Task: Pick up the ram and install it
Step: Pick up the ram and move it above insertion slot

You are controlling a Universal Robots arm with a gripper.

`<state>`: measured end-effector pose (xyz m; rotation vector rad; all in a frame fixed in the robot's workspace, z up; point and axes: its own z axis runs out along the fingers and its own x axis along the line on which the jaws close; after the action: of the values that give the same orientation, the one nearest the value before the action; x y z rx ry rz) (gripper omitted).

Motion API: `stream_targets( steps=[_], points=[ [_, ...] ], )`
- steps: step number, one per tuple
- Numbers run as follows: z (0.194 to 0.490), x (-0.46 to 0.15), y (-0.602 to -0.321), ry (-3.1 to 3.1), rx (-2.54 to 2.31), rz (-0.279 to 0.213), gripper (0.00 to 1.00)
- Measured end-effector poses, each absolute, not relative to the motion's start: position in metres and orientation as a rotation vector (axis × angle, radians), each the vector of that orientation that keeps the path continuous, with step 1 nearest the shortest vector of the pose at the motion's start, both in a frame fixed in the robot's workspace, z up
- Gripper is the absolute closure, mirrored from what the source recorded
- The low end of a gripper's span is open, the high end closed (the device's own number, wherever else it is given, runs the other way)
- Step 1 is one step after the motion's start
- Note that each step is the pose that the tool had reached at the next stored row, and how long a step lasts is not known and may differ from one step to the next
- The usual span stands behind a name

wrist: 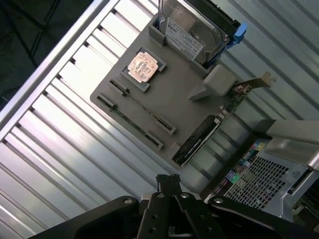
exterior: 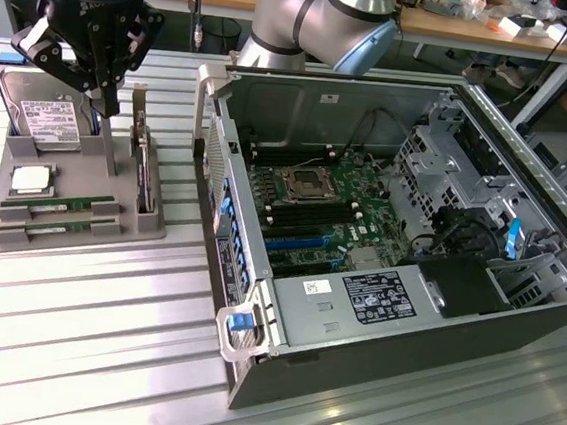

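Plainly we are at the start of the pick. The gripper (exterior: pixel 106 105) hangs over the grey holder (exterior: pixel 86 181) at the exterior view's left, jaws closed on nothing. The ram (exterior: pixel 60 208) lies in the holder's near slots as two green strips side by side. The gripper is above and farther back, nearer the drive (exterior: pixel 46 119).

In the wrist view the gripper (wrist: pixel 167 181) looks down on the holder (wrist: pixel 174 94), with the ram (wrist: pixel 142 107) well apart from it. The open case (exterior: pixel 514 325) stands to the right on the tabletop (exterior: pixel 100 346), its board (exterior: pixel 365 195) exposed.

We judge that taking so thin a strip calls for parted jaws, squared across its long edge and kept clear of its neighbour and the chip (exterior: pixel 28 180).
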<state>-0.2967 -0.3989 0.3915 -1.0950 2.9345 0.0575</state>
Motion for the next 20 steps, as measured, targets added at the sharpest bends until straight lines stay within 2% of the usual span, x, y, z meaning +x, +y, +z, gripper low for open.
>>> stream_targets(
  steps=[20],
  points=[
    [0.3915, -0.2967, -0.399, 2.856, -1.294, 0.056, 0.89]
  ],
)
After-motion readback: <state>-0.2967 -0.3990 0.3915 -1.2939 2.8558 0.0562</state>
